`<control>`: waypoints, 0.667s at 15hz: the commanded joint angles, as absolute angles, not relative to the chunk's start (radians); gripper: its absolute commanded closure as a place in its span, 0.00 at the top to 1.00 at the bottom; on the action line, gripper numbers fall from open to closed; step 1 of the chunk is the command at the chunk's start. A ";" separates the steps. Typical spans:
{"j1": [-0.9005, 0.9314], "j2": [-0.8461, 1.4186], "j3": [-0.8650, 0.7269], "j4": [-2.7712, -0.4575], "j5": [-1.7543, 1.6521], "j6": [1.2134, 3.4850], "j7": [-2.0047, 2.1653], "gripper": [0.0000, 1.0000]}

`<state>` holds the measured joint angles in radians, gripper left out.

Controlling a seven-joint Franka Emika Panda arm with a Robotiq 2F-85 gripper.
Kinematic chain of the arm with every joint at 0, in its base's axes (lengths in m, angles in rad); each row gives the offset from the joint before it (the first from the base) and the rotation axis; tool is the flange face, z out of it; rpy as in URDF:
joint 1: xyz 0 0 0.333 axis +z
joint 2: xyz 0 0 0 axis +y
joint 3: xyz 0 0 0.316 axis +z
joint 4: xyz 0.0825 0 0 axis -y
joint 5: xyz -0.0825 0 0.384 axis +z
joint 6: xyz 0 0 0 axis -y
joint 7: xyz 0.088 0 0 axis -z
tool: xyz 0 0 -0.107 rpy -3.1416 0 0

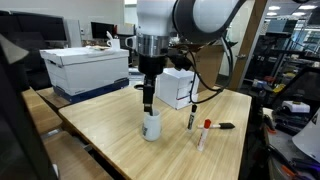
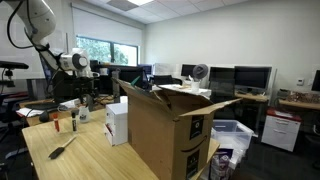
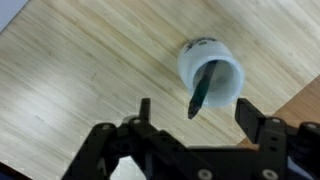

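In the wrist view my gripper (image 3: pixel 197 115) is open, its two fingers spread wide on either side of a white cup (image 3: pixel 212 75) below it. A dark green marker (image 3: pixel 200 88) stands tilted in the cup with its upper end pointing up between the fingers; neither finger touches it. In an exterior view the gripper (image 1: pixel 148 103) hangs just above the cup (image 1: pixel 152 128) on the wooden table (image 1: pixel 110 130). Other markers stand to the cup's right: a black one (image 1: pixel 192 120) and a red-capped one (image 1: pixel 205 133), with a black-headed foam brush lying by them.
A white box (image 1: pixel 178 87) stands behind the cup and a larger white bin on a blue lid (image 1: pixel 88 70) at the table's back. A big open cardboard box (image 2: pixel 165 130) fills the foreground in an exterior view. Desks with monitors (image 2: pixel 250 78) stand behind.
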<state>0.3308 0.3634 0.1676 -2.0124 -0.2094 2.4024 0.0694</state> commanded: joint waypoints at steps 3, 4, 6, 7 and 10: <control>0.317 0.343 0.177 -2.054 -0.202 2.431 0.071 0.44; 0.318 0.343 0.176 -2.053 -0.202 2.422 0.072 0.40; 0.320 0.341 0.176 -2.056 -0.204 2.421 0.074 0.25; 0.320 0.340 0.176 -2.057 -0.204 2.421 0.074 0.21; 0.320 0.337 0.176 -2.060 -0.205 2.421 0.075 0.07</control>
